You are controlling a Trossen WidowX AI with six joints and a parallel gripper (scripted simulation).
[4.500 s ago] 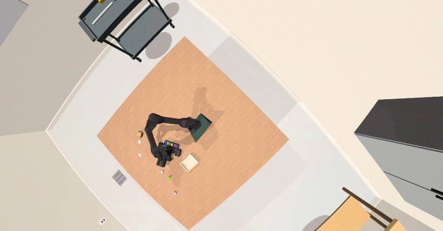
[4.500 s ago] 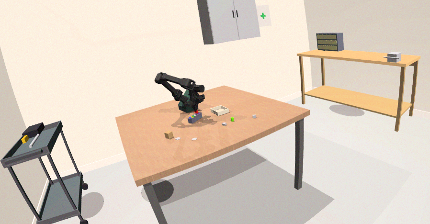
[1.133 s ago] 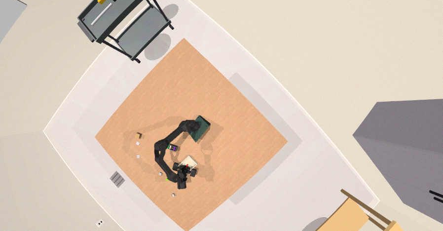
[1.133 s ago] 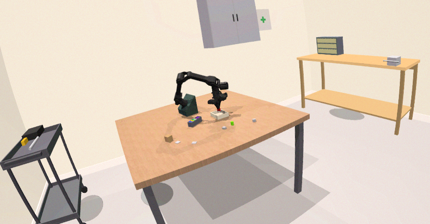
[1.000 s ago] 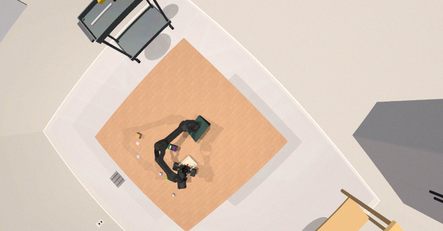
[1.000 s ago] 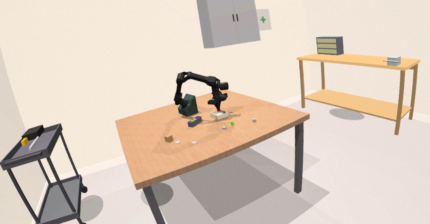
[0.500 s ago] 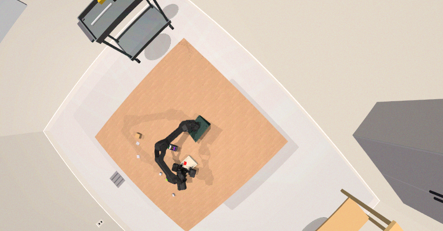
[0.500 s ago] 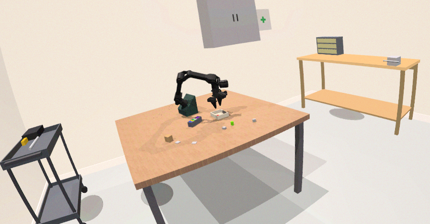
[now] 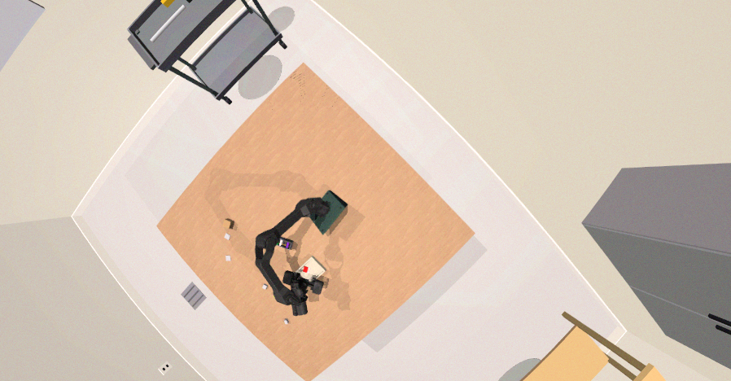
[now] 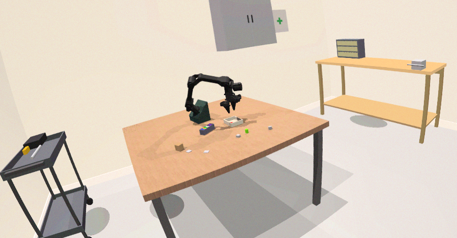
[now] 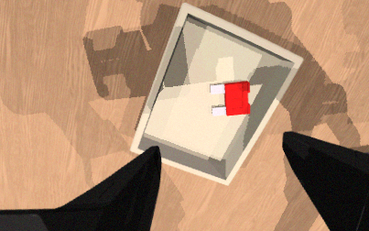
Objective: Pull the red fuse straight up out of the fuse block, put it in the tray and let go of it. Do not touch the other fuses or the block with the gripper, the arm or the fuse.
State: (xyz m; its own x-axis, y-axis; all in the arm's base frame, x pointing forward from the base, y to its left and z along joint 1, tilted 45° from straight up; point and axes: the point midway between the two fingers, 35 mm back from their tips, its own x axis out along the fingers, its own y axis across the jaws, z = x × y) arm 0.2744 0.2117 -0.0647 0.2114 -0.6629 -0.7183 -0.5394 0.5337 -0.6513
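Observation:
The red fuse [image 9: 305,269] [image 10: 231,122] [image 11: 237,98] lies on its side on the floor of the tray, its two pale prongs pointing left in the wrist view. The tray [image 9: 322,264] [image 10: 233,125] [image 11: 157,85] is cream, open-topped and rectangular. My gripper [image 10: 231,111] [image 11: 221,147] is open and empty, its fingertips above the tray and apart from the fuse. The fuse block [image 10: 204,131] [image 9: 285,243] is dark, with several coloured fuses in it, and stands on the table beside the tray; the arm hides part of it in the top view.
A bright green block [image 10: 247,130] and a grey block [image 10: 238,136] lie near the tray. Another grey block [image 10: 270,127] is farther right. A brown block [image 9: 228,224] [image 10: 179,147] and two flat white pieces lie in front of the fuse block. The arm's dark green base [image 9: 329,213] [image 10: 200,116] stands behind.

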